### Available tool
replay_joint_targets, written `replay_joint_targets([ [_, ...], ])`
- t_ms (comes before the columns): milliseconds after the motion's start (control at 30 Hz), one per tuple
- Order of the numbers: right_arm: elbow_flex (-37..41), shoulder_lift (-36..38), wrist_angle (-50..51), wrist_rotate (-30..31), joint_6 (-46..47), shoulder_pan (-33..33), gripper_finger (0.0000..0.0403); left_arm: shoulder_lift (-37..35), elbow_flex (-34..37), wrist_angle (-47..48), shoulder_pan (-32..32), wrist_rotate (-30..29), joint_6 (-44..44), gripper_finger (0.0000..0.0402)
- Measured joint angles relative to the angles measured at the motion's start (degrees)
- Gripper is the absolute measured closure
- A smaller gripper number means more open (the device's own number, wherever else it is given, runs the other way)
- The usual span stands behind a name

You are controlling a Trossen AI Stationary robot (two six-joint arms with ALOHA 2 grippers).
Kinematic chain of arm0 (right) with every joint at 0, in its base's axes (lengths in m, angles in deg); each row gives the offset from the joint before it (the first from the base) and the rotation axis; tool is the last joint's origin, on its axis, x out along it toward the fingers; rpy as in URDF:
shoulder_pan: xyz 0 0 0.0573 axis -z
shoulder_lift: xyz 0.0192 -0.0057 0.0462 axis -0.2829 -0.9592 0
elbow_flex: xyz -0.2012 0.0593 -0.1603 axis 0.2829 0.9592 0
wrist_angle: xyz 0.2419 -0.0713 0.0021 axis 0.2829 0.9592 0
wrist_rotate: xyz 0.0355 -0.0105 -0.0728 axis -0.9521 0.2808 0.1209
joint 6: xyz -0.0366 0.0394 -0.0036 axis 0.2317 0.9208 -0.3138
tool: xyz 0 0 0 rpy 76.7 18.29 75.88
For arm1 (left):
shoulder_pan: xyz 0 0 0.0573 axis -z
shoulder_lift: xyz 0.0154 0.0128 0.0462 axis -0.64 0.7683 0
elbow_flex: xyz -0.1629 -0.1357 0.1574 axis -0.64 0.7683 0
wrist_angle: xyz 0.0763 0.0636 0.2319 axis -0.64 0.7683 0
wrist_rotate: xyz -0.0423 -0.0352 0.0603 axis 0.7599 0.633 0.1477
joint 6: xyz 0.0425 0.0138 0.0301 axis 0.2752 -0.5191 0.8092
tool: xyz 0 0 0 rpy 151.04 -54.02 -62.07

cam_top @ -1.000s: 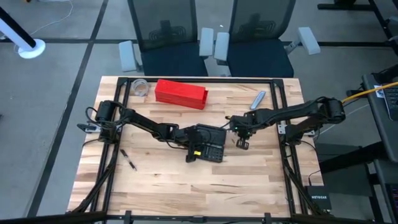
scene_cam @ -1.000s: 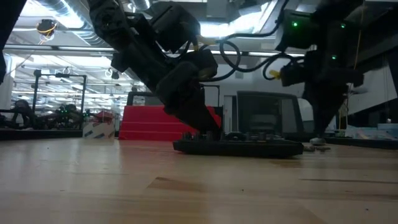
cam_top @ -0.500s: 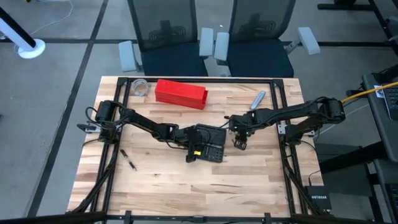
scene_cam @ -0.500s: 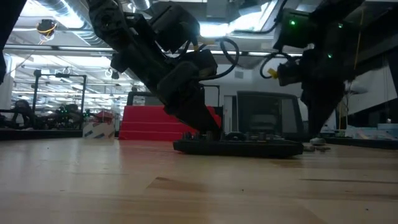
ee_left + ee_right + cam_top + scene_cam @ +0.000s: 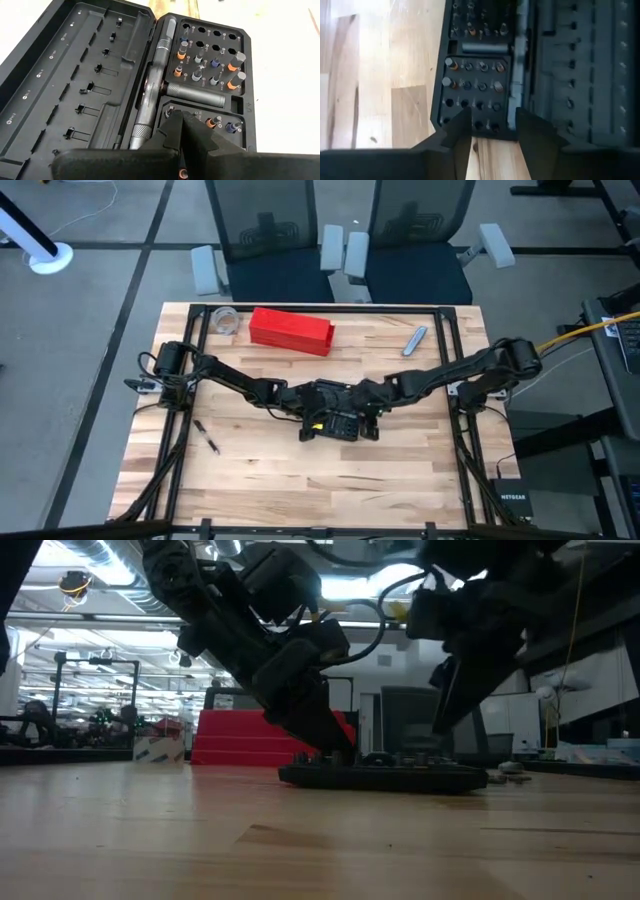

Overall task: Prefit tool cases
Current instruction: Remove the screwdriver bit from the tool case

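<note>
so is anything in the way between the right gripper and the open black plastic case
Nothing visible is. The right gripper, fingers open, hangs right at the end of the open black plastic tool case, with the case's edge between them. The left gripper sits over the case's other side.

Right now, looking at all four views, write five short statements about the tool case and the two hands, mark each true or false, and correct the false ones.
1. The tool case lies open on the table. True.
2. The red box sits on top of the tool case. False: it lies apart from it, toward the far edge of the table.
3. The right hand is open, with an end of the case between its fingers. True.
4. Every bit socket in the case is filled. False: the left wrist view shows several empty sockets.
5. The left hand is parked away from the case. False: it is right over the bit tray.
</note>
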Motion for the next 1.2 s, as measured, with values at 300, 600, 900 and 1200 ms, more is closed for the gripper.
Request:
replay_joint_targets([
  [300,-1.07,-4.51,-0.31,-0.11,-1.2,-0.21,0.0269,0.0,0.0,0.15,0.0,-0.02,0.02,0.0401],
  [600,-1.11,-7.57,-3.57,-1.98,-1.35,-0.26,0.0269,0.0,0.0,0.13,-0.02,-0.07,0.03,0.0401],
  [900,-1.3,-8.41,-3.15,-0.97,-1.39,-0.15,0.0374,0.0,-0.02,0.36,-0.07,-0.11,0.28,0.0401],
  [1200,-1.0,-3.83,-0.94,-0.57,0.57,-0.2,0.0399,0.04,-0.04,0.22,-0.17,-0.18,0.28,0.0401],
])
